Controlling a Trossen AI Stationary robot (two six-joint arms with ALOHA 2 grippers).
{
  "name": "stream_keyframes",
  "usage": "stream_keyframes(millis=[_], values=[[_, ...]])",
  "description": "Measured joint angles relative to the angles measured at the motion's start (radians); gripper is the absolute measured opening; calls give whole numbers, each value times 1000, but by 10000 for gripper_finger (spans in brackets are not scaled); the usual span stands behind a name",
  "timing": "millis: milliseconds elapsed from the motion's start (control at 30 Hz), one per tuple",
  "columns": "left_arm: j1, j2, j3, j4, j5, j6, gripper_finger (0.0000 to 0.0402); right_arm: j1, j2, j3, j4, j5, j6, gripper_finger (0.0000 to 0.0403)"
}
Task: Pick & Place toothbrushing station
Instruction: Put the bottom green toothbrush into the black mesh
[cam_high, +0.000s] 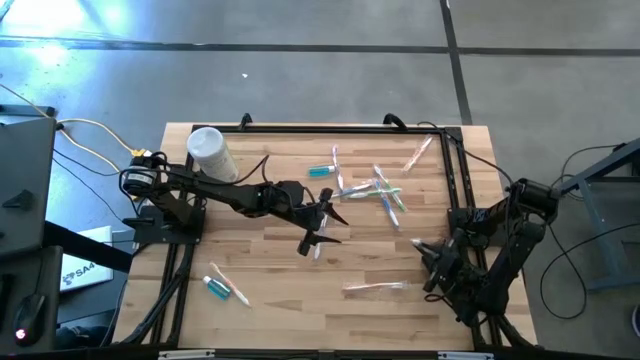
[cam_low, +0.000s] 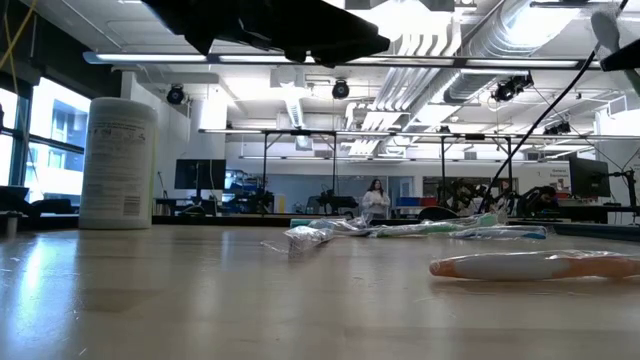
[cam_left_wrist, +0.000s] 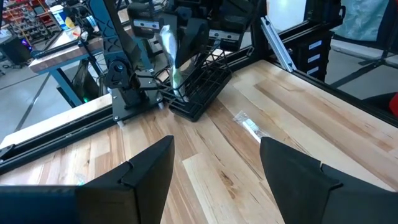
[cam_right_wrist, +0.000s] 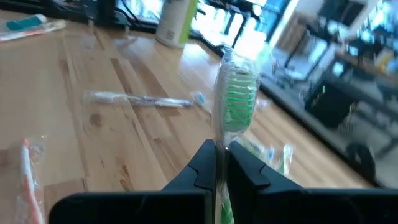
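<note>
Canister: one white canister (cam_high: 210, 152) is standing as the landmark.
Toothpaste tubes: two are lying out, one teal tube (cam_high: 322, 171) right of the canister and another teal tube (cam_high: 214, 288) in front of it.
Toothbrushes: at least three single toothbrushes (cam_high: 375, 288) are lying well apart from the canister. A crossed pile (cam_high: 375, 188) is too tangled to count. One green toothbrush (cam_right_wrist: 236, 99) is sitting in the right tool (cam_right_wrist: 221, 155).
Holder: one black wire-mesh holder (cam_left_wrist: 202, 90) is lying tilted.

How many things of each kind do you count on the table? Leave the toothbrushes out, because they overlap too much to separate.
Teal toothpaste tubes: 2
White canister: 1
Black wire holder: 1
Total: 4
</note>
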Motion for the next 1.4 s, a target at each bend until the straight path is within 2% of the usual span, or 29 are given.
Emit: stream_keyframes(millis=[133, 400, 700, 1200, 1400], values=[[0, 0, 0, 0, 0, 0, 237, 0, -2, 26, 1, -24, 42, 8], [0, 0, 0, -2, 0, -3, 237, -51, -2, 69, 1, 81, 68, 8], [0, 0, 0, -39, 0, -11, 237, -111, -2, 70, 1, -11, 105, 8], [0, 0, 0, -49, -12, -10, 237, -3, -2, 70, 0, -165, 248, 8], [0, 0, 0, -49, -16, -18, 237, 92, -2, 70, 0, -159, 250, 8]])
